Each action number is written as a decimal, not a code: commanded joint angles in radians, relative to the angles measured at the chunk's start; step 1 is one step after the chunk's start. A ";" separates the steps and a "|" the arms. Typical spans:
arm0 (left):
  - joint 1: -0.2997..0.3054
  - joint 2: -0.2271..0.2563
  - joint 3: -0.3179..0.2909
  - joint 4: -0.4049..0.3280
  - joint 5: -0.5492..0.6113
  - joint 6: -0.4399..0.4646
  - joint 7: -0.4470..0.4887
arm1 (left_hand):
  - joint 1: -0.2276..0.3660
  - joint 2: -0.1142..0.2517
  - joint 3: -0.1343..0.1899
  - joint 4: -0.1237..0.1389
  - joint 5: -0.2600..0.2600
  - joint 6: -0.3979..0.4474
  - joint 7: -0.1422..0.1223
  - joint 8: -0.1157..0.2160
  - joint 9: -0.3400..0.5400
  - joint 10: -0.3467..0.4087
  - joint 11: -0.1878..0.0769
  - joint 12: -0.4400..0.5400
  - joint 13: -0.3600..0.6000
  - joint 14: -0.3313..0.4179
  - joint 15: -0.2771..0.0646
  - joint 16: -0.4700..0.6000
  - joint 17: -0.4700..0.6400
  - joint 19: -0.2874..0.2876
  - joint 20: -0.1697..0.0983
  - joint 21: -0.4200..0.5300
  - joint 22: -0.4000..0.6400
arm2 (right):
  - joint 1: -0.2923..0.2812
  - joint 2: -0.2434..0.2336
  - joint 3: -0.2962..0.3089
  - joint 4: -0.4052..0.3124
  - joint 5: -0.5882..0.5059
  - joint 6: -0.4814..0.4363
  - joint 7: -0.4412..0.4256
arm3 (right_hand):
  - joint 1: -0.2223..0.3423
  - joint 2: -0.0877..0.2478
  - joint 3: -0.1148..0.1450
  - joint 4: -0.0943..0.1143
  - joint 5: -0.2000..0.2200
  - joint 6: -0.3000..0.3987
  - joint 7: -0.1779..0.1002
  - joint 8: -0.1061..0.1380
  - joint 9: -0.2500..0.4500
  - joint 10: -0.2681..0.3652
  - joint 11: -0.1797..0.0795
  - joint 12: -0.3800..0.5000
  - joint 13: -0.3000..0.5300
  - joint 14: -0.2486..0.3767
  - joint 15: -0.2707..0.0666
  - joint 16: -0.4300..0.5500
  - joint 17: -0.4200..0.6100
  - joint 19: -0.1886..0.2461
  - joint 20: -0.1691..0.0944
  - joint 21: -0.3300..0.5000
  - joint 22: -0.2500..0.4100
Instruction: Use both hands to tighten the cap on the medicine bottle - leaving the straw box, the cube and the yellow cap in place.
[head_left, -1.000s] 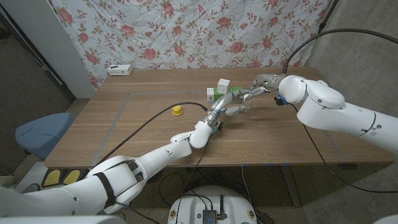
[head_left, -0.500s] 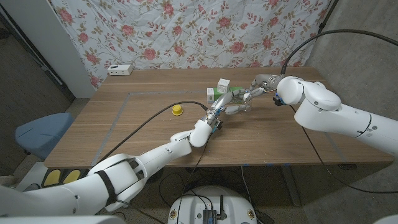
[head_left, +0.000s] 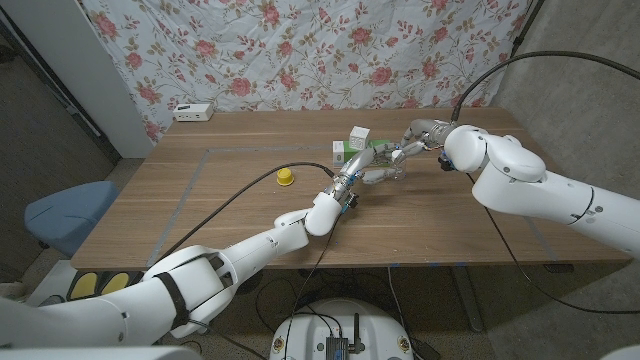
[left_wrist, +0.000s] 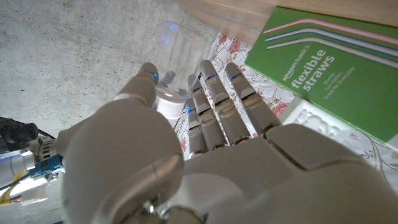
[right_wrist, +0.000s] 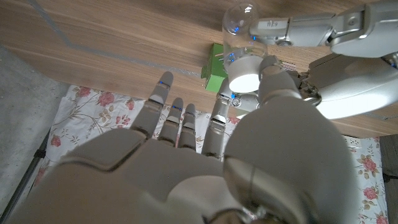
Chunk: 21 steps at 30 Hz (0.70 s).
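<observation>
I am gripping the medicine bottle (right_wrist: 244, 28) with my left hand (head_left: 352, 178), just in front of the straw box (head_left: 352, 152) at the far middle of the table (head_left: 200, 220). It is a clear bottle, and in my right wrist view my left fingers (right_wrist: 273, 26) are wrapping its body while the white cap (right_wrist: 244, 73) is facing up toward my right hand (head_left: 400, 152). So the bottle's long axis is standing roughly upright, with the cap end pointing up. My right thumb is sitting against the cap and the other right fingers (right_wrist: 163, 87) are spreading out past it, so I cannot tell whether I am pinching the cap or only touching it.

I judge I am in the tightening step itself, one hand steadying the body and the other working the cap. The next move is calling for a firm close of my right fingers on the cap, then a twist in the closing direction while my left is holding the body against turning.

The white cube (head_left: 359, 134) is resting on top of the straw box, and the yellow cap (head_left: 285, 177) is sitting well apart to the left
</observation>
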 joint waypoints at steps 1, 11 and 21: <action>0.002 -0.001 0.001 -0.003 -0.004 0.006 -0.004 | 0.006 0.003 0.004 0.002 0.004 0.004 0.003 0.001 0.004 0.048 -0.036 0.006 0.005 0.004 -0.090 0.003 0.001 0.006 0.001 0.001 0.003 | -0.019 0.006 0.010 0.006 -0.015 0.007 -0.016 | 0.012 0.003 0.007 0.000 -0.003 0.029 -0.006 0.012 0.004 0.014 -0.002 0.005 0.002 0.012 0.000 0.005 0.002 0.014 -0.002 0.009 0.001; 0.004 0.002 0.000 -0.009 -0.005 0.010 -0.009 | 0.004 0.003 0.004 0.004 0.004 0.005 0.001 0.001 0.004 0.048 -0.037 0.006 0.005 0.004 -0.088 0.003 0.001 0.005 0.002 0.000 0.003 | -0.016 0.011 -0.009 0.005 -0.051 -0.023 -0.011 | 0.011 0.002 0.004 0.006 -0.007 0.064 -0.016 0.025 0.003 0.032 -0.002 0.008 0.002 0.021 -0.007 0.008 0.004 0.025 -0.006 0.010 0.001; 0.009 0.006 -0.002 -0.021 -0.007 0.017 -0.016 | 0.003 0.004 0.004 0.004 0.004 0.004 0.001 0.001 0.004 0.048 -0.035 0.006 0.005 0.005 -0.088 0.003 0.001 0.005 0.002 0.000 0.003 | 0.001 0.022 -0.037 0.007 -0.077 -0.064 0.008 | -0.016 -0.006 -0.008 0.019 -0.012 0.094 -0.025 0.037 0.001 0.048 -0.005 0.009 0.002 0.030 -0.007 0.010 0.007 0.027 -0.001 0.007 0.002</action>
